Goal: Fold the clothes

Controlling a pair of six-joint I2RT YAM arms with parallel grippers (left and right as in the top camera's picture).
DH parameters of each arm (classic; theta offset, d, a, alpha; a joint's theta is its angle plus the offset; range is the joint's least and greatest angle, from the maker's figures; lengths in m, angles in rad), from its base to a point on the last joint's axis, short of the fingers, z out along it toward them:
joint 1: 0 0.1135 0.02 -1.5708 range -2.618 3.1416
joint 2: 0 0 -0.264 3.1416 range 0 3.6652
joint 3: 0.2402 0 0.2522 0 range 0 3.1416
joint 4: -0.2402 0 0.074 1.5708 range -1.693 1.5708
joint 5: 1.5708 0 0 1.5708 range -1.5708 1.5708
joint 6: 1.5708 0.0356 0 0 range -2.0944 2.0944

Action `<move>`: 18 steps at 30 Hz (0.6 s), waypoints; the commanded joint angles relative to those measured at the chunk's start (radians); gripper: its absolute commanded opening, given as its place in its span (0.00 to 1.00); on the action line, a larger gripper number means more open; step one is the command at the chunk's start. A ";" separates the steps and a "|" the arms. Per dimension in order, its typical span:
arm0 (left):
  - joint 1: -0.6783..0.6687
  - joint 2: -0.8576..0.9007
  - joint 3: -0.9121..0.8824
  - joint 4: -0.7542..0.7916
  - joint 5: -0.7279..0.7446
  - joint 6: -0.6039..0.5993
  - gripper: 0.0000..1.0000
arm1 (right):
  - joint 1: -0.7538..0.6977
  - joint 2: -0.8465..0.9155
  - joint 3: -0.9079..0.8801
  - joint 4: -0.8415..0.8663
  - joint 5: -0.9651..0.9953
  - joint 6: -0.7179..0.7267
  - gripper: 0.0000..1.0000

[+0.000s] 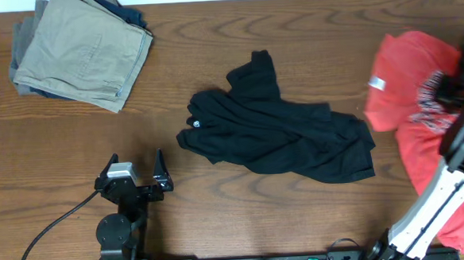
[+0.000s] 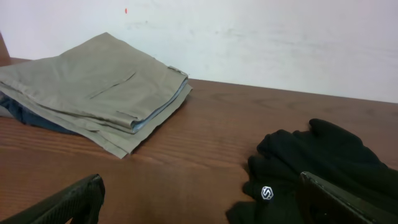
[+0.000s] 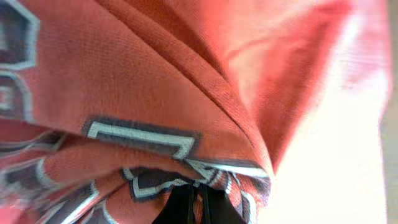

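Clothes lie crumpled mid-surface, unfolded. White round logo faces up at their left end. Neither hand touches them. Left hand sits front left, jaws wide, empty, near the logo end but apart from it. Right hand is over the red T-shirt at far right, jaws closed, and the right wrist view shows red fabric bunched and pinched at its tips. Folded khaki trousers are stacked back left, well apart from the black cloth.
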 commanded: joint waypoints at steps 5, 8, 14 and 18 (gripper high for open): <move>-0.002 -0.006 -0.018 -0.036 -0.027 -0.009 0.98 | -0.129 -0.003 0.317 -0.167 -0.173 0.027 0.24; -0.002 -0.006 -0.018 -0.036 -0.027 -0.009 0.98 | -0.148 -0.003 0.394 -0.214 -0.337 0.009 0.67; -0.002 -0.006 -0.018 -0.036 -0.027 -0.009 0.98 | -0.130 -0.003 0.420 -0.290 -0.328 0.062 0.82; -0.002 -0.006 -0.018 -0.036 -0.027 -0.009 0.98 | -0.128 -0.003 0.365 -0.312 -0.224 0.147 0.89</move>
